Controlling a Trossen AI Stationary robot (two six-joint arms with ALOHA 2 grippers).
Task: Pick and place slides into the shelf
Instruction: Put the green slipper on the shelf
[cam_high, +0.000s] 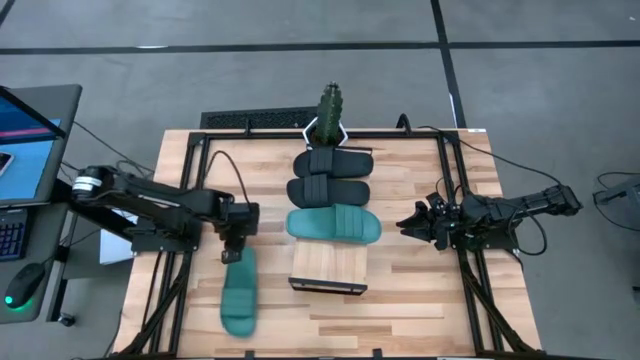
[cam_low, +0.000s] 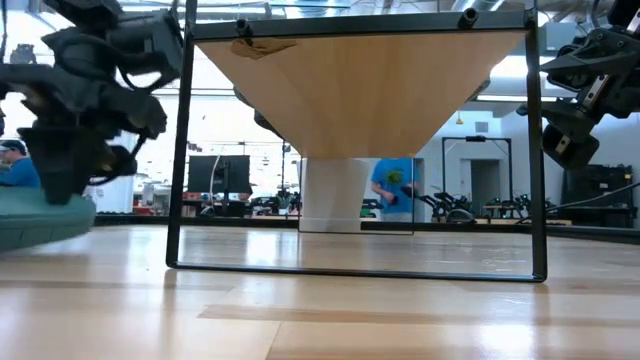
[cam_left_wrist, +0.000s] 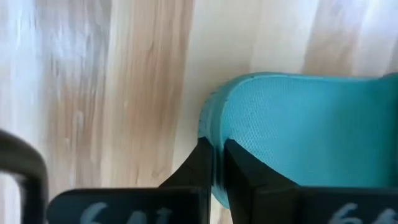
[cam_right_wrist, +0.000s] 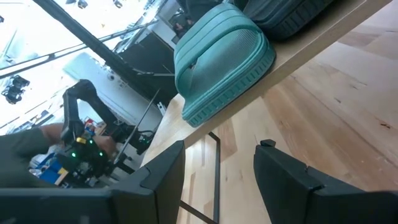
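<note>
A teal slide (cam_high: 238, 295) lies lengthwise at the table's near left. My left gripper (cam_high: 232, 250) is shut on its far end. In the low view the same slide (cam_low: 40, 218) hangs under the gripper (cam_low: 60, 185) at the picture's left. The shelf (cam_high: 330, 268), a light-wood plank raised above the table, carries two black slides (cam_high: 335, 163) (cam_high: 328, 188) and another teal slide (cam_high: 335, 223), each resting on its sole across the plank. My right gripper (cam_high: 415, 222) waits open at the shelf's right, level, with nothing between its fingers (cam_right_wrist: 161, 177). My left gripper pinches the rim of the teal slide's far end (cam_left_wrist: 214, 134) between its two fingers (cam_left_wrist: 202, 165). The fingers come from above, slanting down, at the end of the slide's length. The held end is raised; whether the near end rests on the table I cannot tell.
A black metal frame (cam_high: 190, 190) runs around the table and stands before the low camera (cam_low: 180, 150). A green plant (cam_high: 330, 105) stands at the shelf's far end. A laptop (cam_high: 25, 140) sits off the table's left. People (cam_low: 392, 185) move in the room behind.
</note>
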